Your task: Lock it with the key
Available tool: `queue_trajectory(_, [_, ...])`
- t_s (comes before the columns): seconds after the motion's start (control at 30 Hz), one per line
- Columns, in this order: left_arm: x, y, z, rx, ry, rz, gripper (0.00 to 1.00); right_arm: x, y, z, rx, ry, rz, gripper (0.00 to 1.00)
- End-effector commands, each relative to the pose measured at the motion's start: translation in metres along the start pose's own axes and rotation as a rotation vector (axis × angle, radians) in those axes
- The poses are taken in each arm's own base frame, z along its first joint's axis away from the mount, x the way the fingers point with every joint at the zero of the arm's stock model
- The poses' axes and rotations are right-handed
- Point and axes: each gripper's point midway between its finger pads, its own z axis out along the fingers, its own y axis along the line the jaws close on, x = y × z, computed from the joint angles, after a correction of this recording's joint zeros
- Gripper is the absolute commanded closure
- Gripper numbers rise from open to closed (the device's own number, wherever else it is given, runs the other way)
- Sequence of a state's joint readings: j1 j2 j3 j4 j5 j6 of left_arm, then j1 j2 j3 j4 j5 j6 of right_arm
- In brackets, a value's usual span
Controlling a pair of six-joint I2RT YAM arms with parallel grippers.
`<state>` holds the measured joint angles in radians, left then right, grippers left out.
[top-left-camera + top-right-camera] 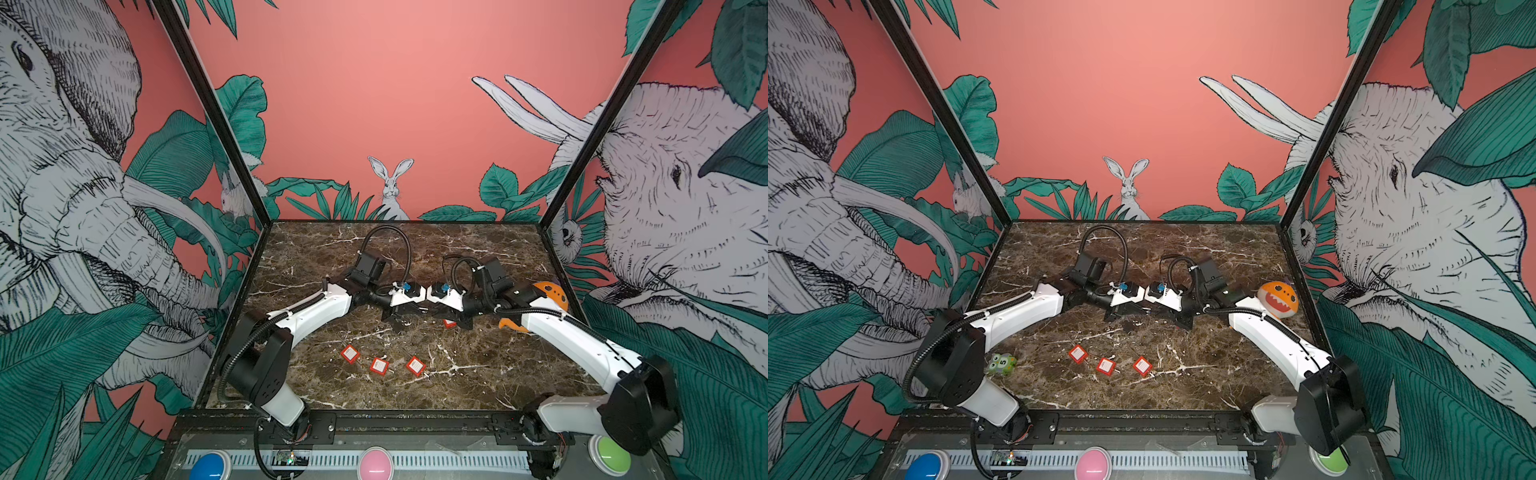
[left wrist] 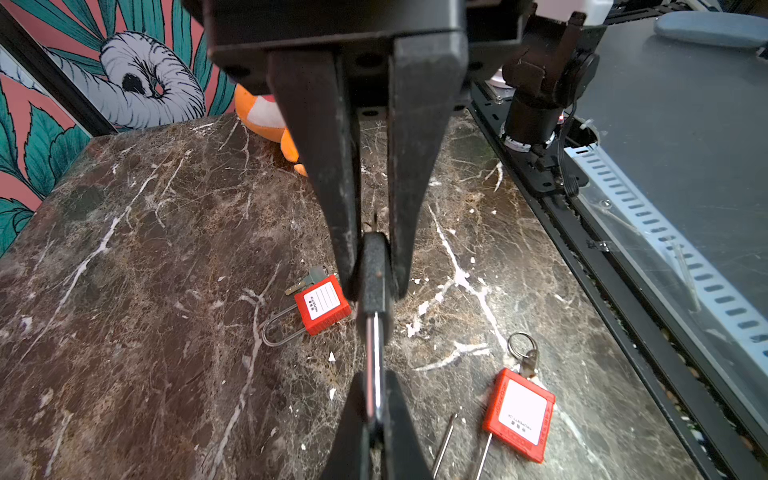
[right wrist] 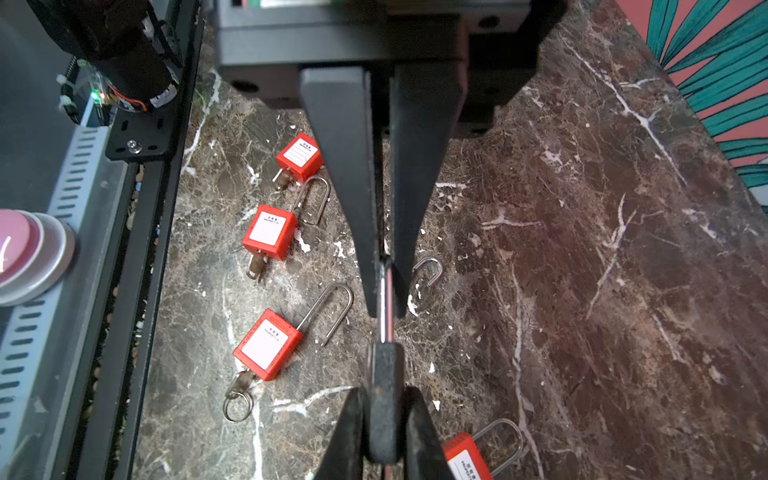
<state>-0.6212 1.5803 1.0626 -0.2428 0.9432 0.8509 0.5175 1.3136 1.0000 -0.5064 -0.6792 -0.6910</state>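
Your left gripper (image 2: pixel 374 286) is pinched tight on the black head of the key (image 2: pixel 376 365). Your right gripper (image 3: pixel 386 301) is squeezed narrow on the same key's steel blade. So the key is held between the two claws, over the middle of the marble table (image 1: pixel 478 374). In both top views the two wrists meet nose to nose there.

Just beside the right fingertips a small steel loop (image 3: pixel 430 268) lies on the marble; you cannot tell what it belongs to. Nearest the claws is one red padlock (image 2: pixel 322 305), lying flat with its shackle out to one side.

Farther out, toward the front edge, a row of three padlocks (image 1: pixel 379 365) lies flat, label side up. That makes four red padlocks in all. In the right wrist view each of the three has a brown key stub (image 3: pixel 255 266) in its base, and one stub carries a key ring (image 3: pixel 237 405). That padlock's shackle (image 3: pixel 328 311) stands open with one leg free.

You have one orange plush toy (image 1: pixel 1277 297) behind the right arm, near the table's right edge. One green toy (image 1: pixel 1003 365) marked with a 5 sits beside the left arm's base. On the front ledge there are three buttons: blue (image 1: pixel 210 467), pink (image 1: pixel 376 463) and green (image 1: pixel 611 457).
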Motion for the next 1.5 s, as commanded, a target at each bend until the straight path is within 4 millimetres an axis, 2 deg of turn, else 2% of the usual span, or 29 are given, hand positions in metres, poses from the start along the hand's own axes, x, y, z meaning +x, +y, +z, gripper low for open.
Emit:
queue_trajectory(0.0, [-0.009,-0.005,0.000,0.024,-0.030,0.015,1.00,-0.016,0.002,-0.002,-0.016,-0.070,-0.028,0.93])
queue_trajectory(0.2, [-0.014,-0.004,0.004,0.025,-0.038,0.029,1.00,-0.022,0.003,0.000,-0.039,-0.108,-0.023,1.00])
queue_trajectory(0.57, [-0.035,-0.010,0.016,0.085,-0.124,0.031,1.00,-0.032,-0.003,0.014,-0.061,-0.150,-0.039,1.00])
queue_trajectory(0.77, [-0.046,-0.017,0.017,0.165,-0.204,-0.013,1.00,-0.040,-0.015,0.021,-0.031,-0.195,-0.046,1.00])
queue_trajectory(0.93, [-0.043,-0.019,0.019,0.177,-0.203,-0.029,1.00,-0.037,-0.025,0.023,0.051,-0.181,-0.109,1.00])
queue_trajectory(1.17, [-0.042,-0.014,0.026,0.170,-0.193,-0.018,1.00,-0.056,-0.020,0.031,-0.005,-0.246,-0.127,1.00])
queue_trajectory(1.33, [-0.034,-0.008,0.032,0.158,-0.159,-0.013,1.00,-0.069,-0.025,0.036,-0.026,-0.305,-0.077,1.00])
queue_trajectory(1.47, [-0.031,-0.008,0.030,0.138,-0.132,0.004,1.00,-0.064,-0.027,0.037,-0.013,-0.287,-0.067,1.00])
